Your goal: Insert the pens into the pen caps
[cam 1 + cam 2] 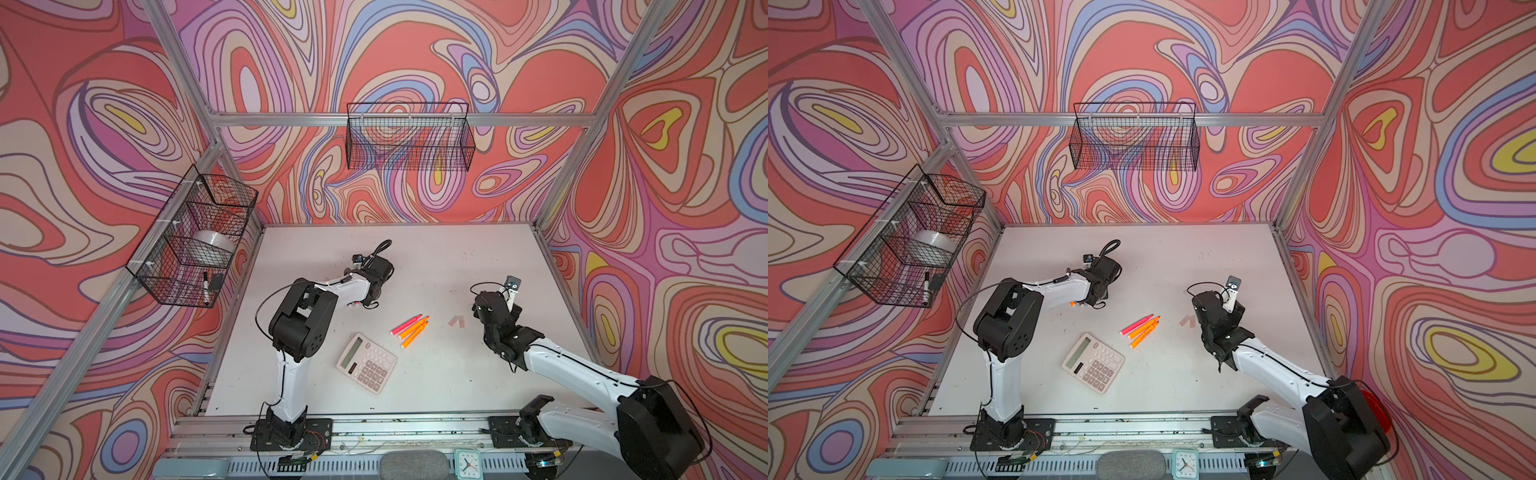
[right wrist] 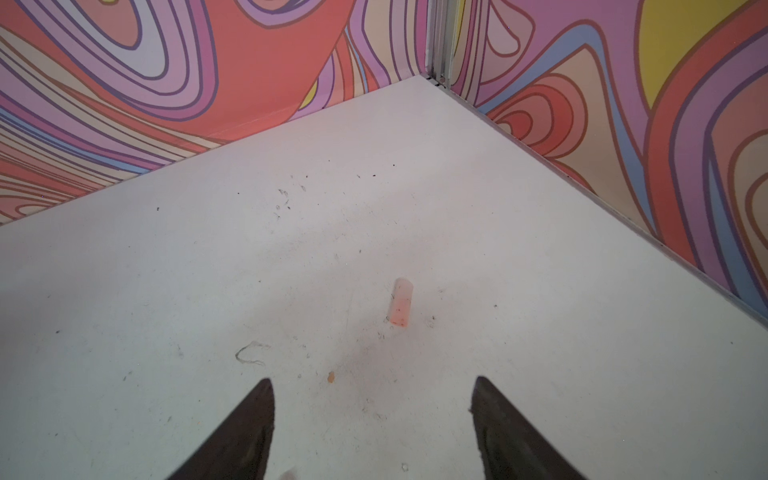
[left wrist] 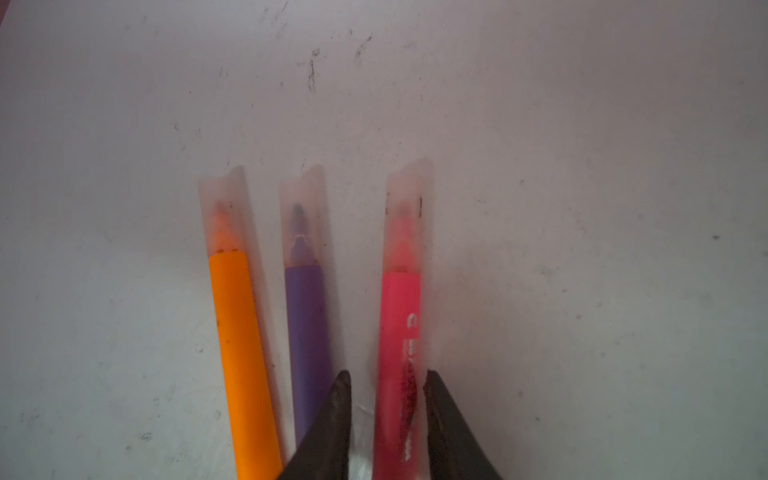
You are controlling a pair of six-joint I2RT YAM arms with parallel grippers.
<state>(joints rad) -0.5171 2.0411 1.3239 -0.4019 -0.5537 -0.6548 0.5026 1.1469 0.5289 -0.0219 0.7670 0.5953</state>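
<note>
Three pens lie capped side by side: orange pen, purple pen, pink pen, tips inside cloudy caps. Mid-table, an uncapped pink pen and two uncapped orange pens lie bunched together. Two loose caps rest near their tips.

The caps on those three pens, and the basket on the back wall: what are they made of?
The caps look like frosted, see-through plastic: the purple pen shows its tip dimly through its cap. The basket looks like thin metal wire with a black finish, probably painted or coated: an open grid with the wallpaper visible through it.
</note>
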